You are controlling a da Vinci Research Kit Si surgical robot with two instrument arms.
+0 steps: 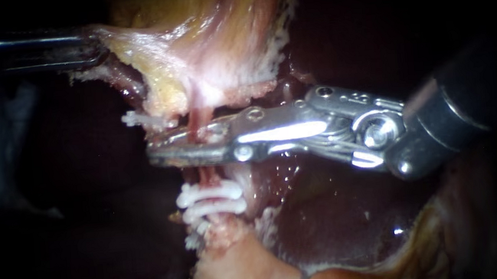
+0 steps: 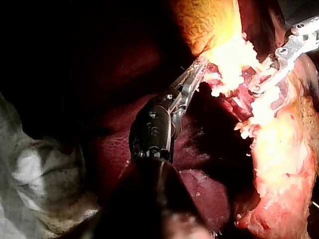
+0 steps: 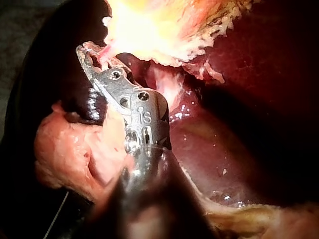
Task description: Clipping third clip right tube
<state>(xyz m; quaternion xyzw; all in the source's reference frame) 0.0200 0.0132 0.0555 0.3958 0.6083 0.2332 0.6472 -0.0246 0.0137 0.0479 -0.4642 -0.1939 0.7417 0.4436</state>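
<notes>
Running straight from the gallbladder (image 1: 211,36) down to two white clips (image 1: 212,199), the tube (image 1: 196,119) sits clamped crosswise in the right instrument (image 1: 163,150) jaws, just above those clips; the left instrument (image 1: 94,48) jaws pinch the gallbladder's edge.

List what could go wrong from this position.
1. The right instrument straddles the tube just above two white clips; closing there might crowd or dislodge them.
2. The left instrument grips the gallbladder, stretching the thin tube; more traction could tear it.
3. Frayed tissue beside the tube might get caught too.
</notes>
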